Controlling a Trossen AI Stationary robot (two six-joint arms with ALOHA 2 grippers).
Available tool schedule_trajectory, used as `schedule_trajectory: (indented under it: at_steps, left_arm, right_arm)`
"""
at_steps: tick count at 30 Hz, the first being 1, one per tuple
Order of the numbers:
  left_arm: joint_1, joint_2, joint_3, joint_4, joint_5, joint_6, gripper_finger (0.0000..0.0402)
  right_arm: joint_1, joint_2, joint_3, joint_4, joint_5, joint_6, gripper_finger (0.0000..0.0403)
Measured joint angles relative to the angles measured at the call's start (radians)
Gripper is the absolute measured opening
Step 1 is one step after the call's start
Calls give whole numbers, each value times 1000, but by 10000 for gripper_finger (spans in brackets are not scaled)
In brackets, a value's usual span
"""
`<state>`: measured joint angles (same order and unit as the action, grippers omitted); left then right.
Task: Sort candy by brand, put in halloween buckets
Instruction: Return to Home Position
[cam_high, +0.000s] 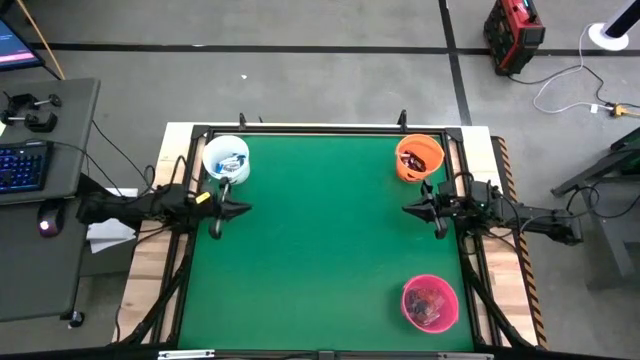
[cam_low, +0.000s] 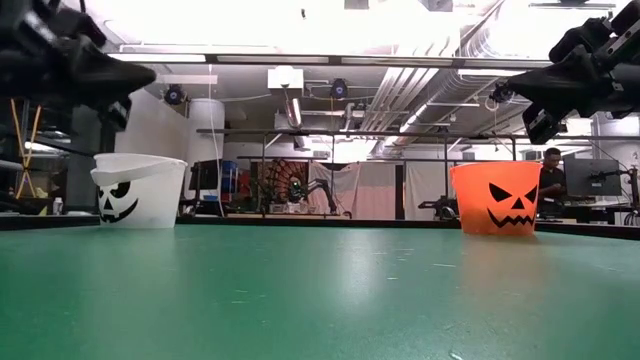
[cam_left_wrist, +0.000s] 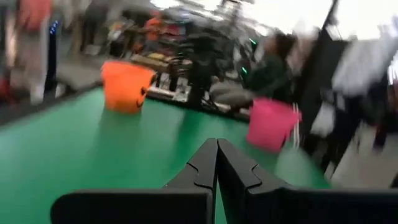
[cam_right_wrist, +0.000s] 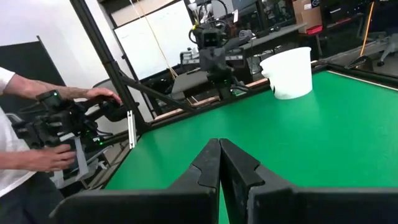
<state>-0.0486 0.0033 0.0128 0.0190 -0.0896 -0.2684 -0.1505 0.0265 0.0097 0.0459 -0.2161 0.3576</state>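
Observation:
Three pails stand on the green table. The white bucket (cam_high: 226, 158) at the far left holds blue-and-white candy (cam_high: 232, 161). The orange bucket (cam_high: 419, 157) at the far right holds dark candy (cam_high: 418, 158), and the pink bucket (cam_high: 431, 303) at the near right holds wrapped candy (cam_high: 430, 301). My left gripper (cam_left_wrist: 217, 148) is shut and empty, raised just near of the white bucket. My right gripper (cam_right_wrist: 219, 147) is shut and empty, raised near of the orange bucket. No loose candy shows on the table.
A black frame rail (cam_high: 320, 129) runs round the table. The green mat (cam_high: 320, 240) spreads between the two arms. A person's hands (cam_right_wrist: 93, 94) hold a device beyond the table's near side. A desk with a keyboard (cam_high: 22, 165) stands to the left.

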Motion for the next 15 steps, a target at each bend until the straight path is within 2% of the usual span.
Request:
schedule_trajectory:
  at_steps: [2, 4, 15]
  left_arm:
    - [1, 0, 0, -4, 48, 158, 1]
    - [2, 0, 0, -12, 68, 220, 1]
    - [11, 0, 0, -8, 71, 165, 1]
  right_arm:
    - [0, 0, 0, 0, 0, 0, 0]
    - [0, 0, 0, -1, 0, 0, 0]
    - [0, 0, 0, 0, 0, 0, 0]
